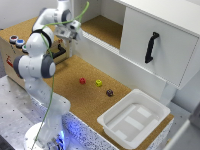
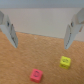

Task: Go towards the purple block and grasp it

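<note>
Gripper (image 1: 74,31) raised, fingers spread and empty, well apart from the purple block (image 1: 109,92).

The purple block sits on open cork (image 1: 75,102) near the white tray (image 1: 134,120), last in a row after the red cube (image 1: 82,80) and yellow-green cube (image 1: 99,83); too small to tell any facing or long axis.

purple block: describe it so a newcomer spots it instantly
Find the white tray on the cork table. Toward the exterior view's left runs a row of three small cubes; the purple block is nearest the tray. It is dark, almost black, unlike the yellow-green cube and red cube.
</note>
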`<state>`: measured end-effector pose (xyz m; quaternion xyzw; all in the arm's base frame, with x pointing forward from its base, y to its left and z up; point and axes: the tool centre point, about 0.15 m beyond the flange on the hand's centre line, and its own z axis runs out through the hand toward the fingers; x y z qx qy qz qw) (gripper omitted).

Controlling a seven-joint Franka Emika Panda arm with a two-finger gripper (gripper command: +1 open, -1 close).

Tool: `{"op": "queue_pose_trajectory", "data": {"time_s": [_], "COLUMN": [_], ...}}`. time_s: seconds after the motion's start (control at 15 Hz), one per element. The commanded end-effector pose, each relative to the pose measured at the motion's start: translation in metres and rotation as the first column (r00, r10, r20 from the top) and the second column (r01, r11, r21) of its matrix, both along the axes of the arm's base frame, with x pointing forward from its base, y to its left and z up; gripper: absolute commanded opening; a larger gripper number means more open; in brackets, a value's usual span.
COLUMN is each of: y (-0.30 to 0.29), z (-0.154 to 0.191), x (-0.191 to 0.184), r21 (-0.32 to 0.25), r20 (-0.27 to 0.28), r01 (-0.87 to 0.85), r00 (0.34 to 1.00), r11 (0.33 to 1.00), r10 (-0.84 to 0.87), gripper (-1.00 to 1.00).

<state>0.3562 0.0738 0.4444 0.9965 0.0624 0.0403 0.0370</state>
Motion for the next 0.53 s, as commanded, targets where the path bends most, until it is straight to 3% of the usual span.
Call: {"op": "queue_pose_trajectory", "data": {"time_s": [0.0, 0.13, 0.47], "y": [-0.120, -0.129, -0.129], "z": [-0.076, -0.087, -0.087], "x": [0.022, 0.037, 0.037], "r21": [0.090, 0.039, 0.039], "r20": [0.002, -0.014, -0.014], "r01": [0.114, 0.179, 0.179], "r00": [0.993, 0.984, 0.984], "r11": [0.989, 0.983, 0.983], "r10": [-0.115, -0.179, -0.179], "gripper": [1.00, 1.00, 1.00]}}
